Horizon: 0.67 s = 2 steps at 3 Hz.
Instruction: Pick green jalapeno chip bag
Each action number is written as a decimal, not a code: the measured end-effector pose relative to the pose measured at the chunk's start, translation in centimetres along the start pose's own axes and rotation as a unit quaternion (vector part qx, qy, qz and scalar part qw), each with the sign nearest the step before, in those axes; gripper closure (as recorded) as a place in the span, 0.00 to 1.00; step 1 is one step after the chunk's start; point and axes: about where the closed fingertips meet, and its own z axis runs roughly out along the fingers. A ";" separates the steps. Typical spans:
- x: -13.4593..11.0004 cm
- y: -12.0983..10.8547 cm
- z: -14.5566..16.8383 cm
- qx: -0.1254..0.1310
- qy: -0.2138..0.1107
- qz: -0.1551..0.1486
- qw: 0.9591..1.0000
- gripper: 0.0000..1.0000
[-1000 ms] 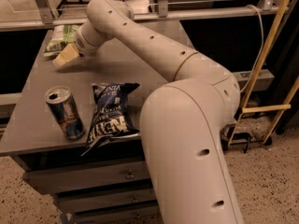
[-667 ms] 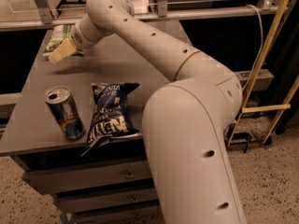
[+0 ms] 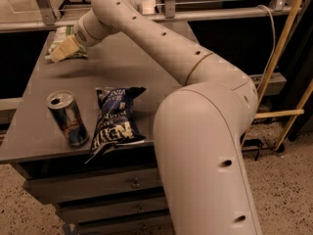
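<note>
arm [image 3: 161, 48] outstretched, tool [image 3: 62, 49] low, far ahead

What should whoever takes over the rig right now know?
End effector: at the table's far left corner, over the green jalapeno chip bag; contact unclear.
The green bag lies on the table, not lifted. The blue chip bag and the can sit near the front edge, well apart from it.
Done: approach to the bag.
Left: close the gripper on the bag, then lift it.
</note>
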 end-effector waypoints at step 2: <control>1.7 -0.5 0.3 0.006 0.007 0.015 1.000 0.27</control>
